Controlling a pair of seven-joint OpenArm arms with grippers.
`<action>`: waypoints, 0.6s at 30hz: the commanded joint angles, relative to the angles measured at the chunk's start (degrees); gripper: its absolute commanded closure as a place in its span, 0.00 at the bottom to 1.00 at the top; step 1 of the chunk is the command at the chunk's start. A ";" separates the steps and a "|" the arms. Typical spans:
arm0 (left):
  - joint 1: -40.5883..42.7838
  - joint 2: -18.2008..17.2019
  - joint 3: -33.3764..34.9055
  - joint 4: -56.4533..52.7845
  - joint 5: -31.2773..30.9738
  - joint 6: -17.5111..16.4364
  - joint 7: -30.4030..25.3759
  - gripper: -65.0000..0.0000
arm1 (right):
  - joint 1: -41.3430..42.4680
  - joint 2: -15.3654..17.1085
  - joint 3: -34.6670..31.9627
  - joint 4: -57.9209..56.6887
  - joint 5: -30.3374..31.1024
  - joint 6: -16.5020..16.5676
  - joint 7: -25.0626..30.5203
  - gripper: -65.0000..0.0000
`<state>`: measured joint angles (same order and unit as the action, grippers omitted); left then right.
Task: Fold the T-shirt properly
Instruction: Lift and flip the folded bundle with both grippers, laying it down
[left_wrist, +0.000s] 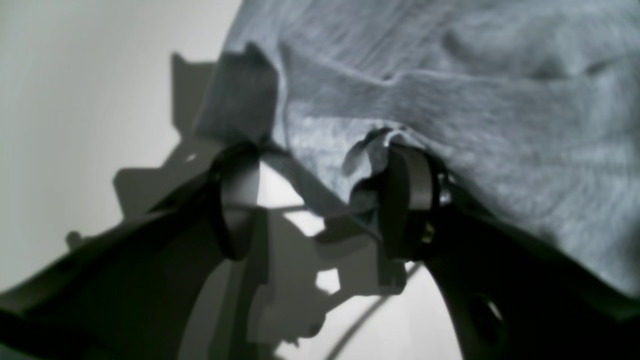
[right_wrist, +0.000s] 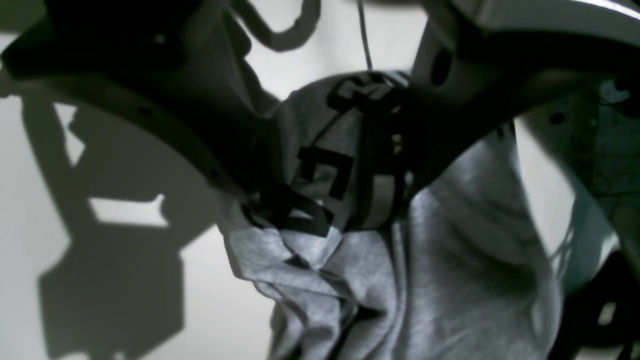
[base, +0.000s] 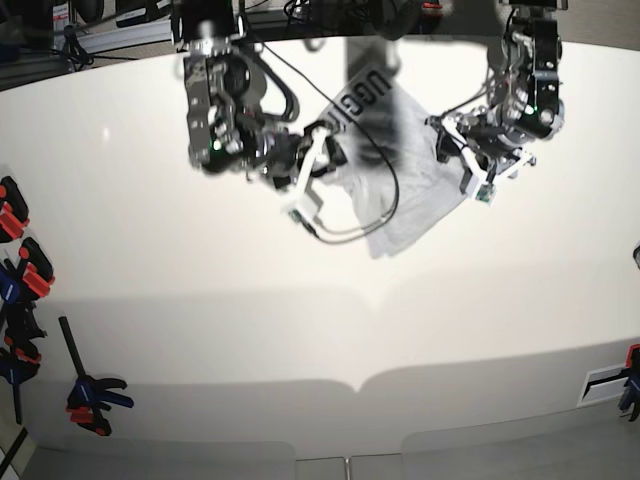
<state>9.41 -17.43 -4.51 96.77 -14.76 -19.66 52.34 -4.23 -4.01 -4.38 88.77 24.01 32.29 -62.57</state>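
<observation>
**Shirt lying between my two arms on the table**

I see the T-shirt (base: 400, 190) lying mostly on the white table (base: 300, 330), bunched up between both grippers at the far middle of the base view. Its black block lettering faces up near the top edge, and a loose grey corner rests on the table surface.

My left gripper (left_wrist: 320, 200), on the right of the base view, stands with its jaws spread apart. One black fingertip (left_wrist: 407, 200) touches a bunched hem of the grey cloth; the other fingertip (left_wrist: 235, 200) sits clear of the fabric, with bright table showing between them. I cannot tell whether this counts as a real hold or only a snag on the one pad.

My right gripper (right_wrist: 325, 165) is partly closed around a gathered wad of the shirt. In the right wrist view the printed letters crumple between its jaws, and grey folds spill down beneath them.

Orange and black clamps (base: 20, 260) sit along the left table edge, well apart from the shirt.
</observation>
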 joint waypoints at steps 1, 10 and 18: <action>-1.38 -0.52 -0.24 0.46 -0.26 0.15 -1.46 0.46 | -0.87 -0.17 -0.07 1.66 -0.83 0.02 -1.81 0.64; -4.66 -0.52 -0.24 0.26 -0.26 0.15 -1.40 0.46 | -8.26 -0.09 -0.07 14.36 -1.79 -1.29 -3.41 0.64; -4.66 -0.55 -0.26 0.85 -0.44 0.28 0.09 0.46 | -10.93 0.39 2.86 22.75 -7.37 -4.35 -2.86 0.64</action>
<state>5.56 -17.45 -4.49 96.40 -14.74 -19.66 53.23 -15.77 -3.66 -1.50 110.21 15.99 28.36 -66.59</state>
